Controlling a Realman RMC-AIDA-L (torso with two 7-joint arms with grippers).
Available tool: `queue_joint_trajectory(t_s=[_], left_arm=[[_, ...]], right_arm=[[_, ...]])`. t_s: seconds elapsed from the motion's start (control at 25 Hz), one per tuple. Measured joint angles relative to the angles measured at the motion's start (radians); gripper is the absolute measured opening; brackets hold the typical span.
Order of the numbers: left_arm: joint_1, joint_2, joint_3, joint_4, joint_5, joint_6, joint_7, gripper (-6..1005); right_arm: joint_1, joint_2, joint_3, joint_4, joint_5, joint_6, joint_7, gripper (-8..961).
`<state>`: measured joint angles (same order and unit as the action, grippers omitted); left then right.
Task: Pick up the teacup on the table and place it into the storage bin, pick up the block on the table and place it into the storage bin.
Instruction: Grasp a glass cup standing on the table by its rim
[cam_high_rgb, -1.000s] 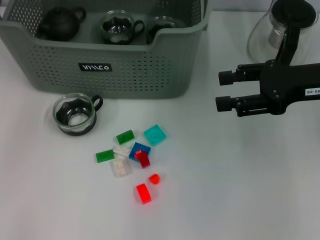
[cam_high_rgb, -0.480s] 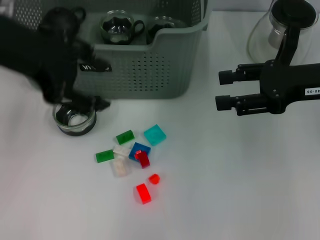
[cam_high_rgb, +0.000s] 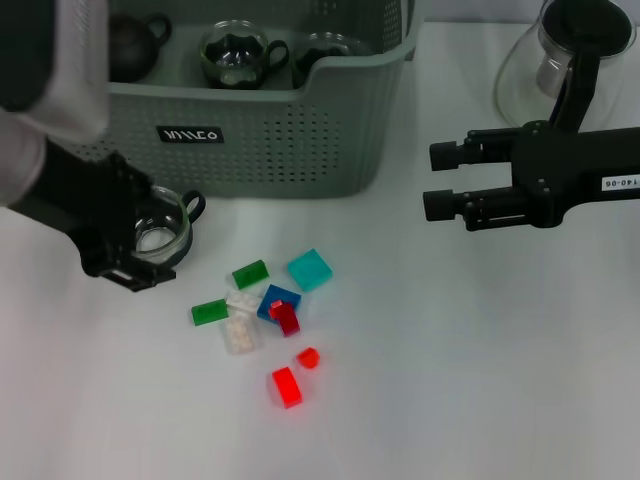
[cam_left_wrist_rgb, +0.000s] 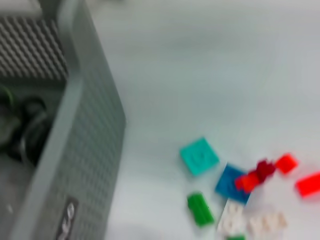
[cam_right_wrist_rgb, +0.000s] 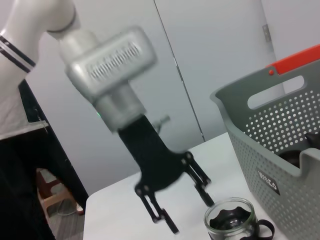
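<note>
Teacup: clear glass, dark base, black handle, upright before the storage bin. Left gripper open above and beside it; right gripper open, parked.

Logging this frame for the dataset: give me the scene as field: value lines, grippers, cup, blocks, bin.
left gripper: open, above the table beside the teacup, not closed on it
right gripper: open, holding nothing, hanging over bare table right of the bin
teacup: glass, dark handle, upright on the table in front of the storage bin
storage bin: holds a dark teapot and two more glass cups
blocks: loose cluster on the table, green, teal, blue, white, red; none in the bin
glass pitcher: behind the right arm
</note>
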<state>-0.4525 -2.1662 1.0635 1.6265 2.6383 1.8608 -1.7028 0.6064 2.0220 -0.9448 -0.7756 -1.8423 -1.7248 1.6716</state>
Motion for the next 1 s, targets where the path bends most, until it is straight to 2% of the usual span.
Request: queue_joint_trajectory(t_s=[0.12,0.48,0.72,1.0], left_arm=[[0.001,0.000,0.048,-0.063,0.053,-0.075,-0.001,712],[-0.023,-0.001,0.109,-0.195,0.182,-0.220,-0.024,714],[-0.052,0.001,0.124,-0.246,0.213,-0.241,-0.045,716],[-0.056,0.001,0.139,-0.256,0.217,-0.248,-0.046,714]], right_arm=[[0.001,0.000,0.000,0.000,0.000,0.001,0.003,779],[0.001,0.000,0.000,0.022,0.000,0.004,0.000,777],[-0.002,0.000,0.000,0.022,0.000,0.011,0.003,776],[0.001,0.000,0.000,0.022,0.000,0.017,0.004,775]])
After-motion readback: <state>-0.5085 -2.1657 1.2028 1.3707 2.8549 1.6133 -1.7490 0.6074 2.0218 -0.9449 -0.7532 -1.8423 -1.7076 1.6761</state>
